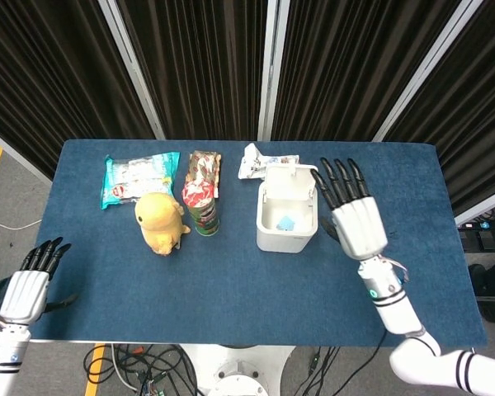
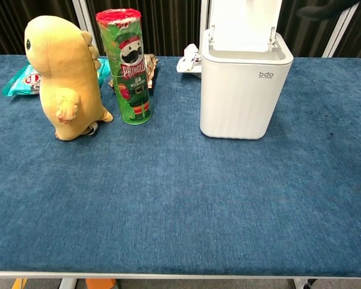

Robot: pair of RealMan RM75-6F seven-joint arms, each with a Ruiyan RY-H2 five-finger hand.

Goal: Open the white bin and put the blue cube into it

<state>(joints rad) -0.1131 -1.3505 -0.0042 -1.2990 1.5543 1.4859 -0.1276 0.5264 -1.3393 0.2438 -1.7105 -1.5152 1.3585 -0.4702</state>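
Note:
The white bin (image 1: 268,239) (image 2: 240,96) stands mid-table with its lid (image 2: 243,21) raised at the back. The blue cube (image 1: 285,222) lies inside it on the bottom, seen only in the head view. My right hand (image 1: 353,214) hovers just right of the bin, fingers spread and pointing away, holding nothing; in the chest view only a dark fingertip (image 2: 325,8) shows at the top right. My left hand (image 1: 29,280) hangs off the table's near left corner, fingers apart and empty.
Left of the bin stand a green Pringles can (image 1: 201,206) (image 2: 127,66) and a yellow plush toy (image 1: 160,221) (image 2: 63,75). Snack packets (image 1: 139,176) (image 1: 205,168) and a white wrapper (image 1: 256,161) lie along the far edge.

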